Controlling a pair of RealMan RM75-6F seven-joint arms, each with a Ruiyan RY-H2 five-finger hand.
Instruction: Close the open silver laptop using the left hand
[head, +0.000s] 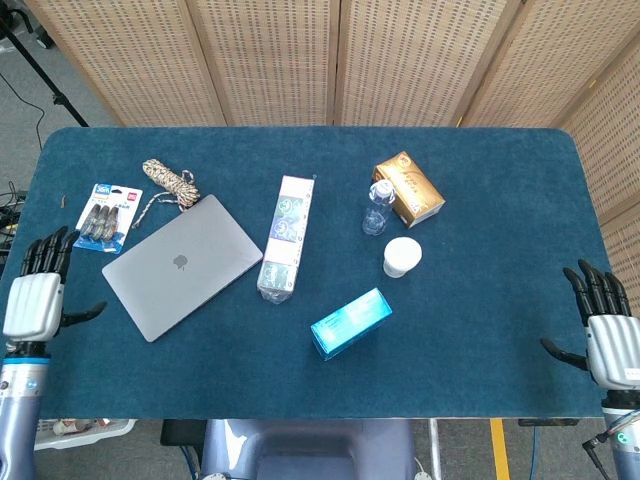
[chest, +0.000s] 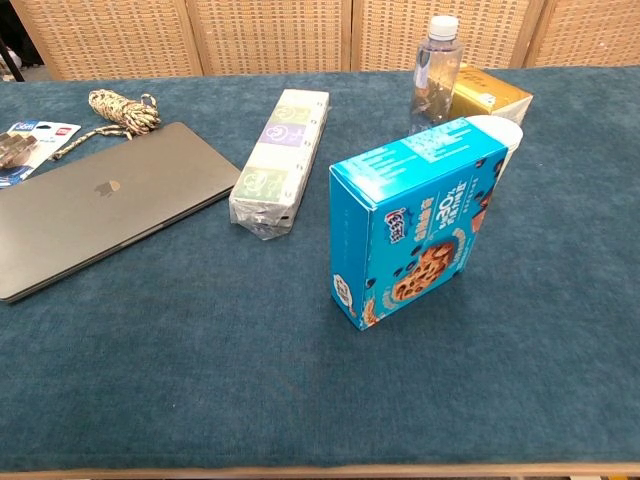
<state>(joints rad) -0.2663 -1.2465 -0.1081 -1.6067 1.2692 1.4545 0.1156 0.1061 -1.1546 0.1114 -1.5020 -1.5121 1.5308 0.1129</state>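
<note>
The silver laptop (head: 183, 264) lies flat on the blue table with its lid down, logo facing up; the chest view shows the laptop (chest: 105, 207) at the left. My left hand (head: 34, 298) hovers at the table's left edge, well clear of the laptop, fingers spread and holding nothing. My right hand (head: 604, 334) is at the table's right edge, fingers apart and empty. Neither hand appears in the chest view.
A coiled rope (head: 170, 184) and a blister pack (head: 105, 217) lie beyond the laptop. A long wrapped box (head: 284, 236) sits just right of it. Further right are a water bottle (head: 378, 208), a gold box (head: 410, 187), a white cup (head: 402, 256) and a blue cookie box (head: 350, 322).
</note>
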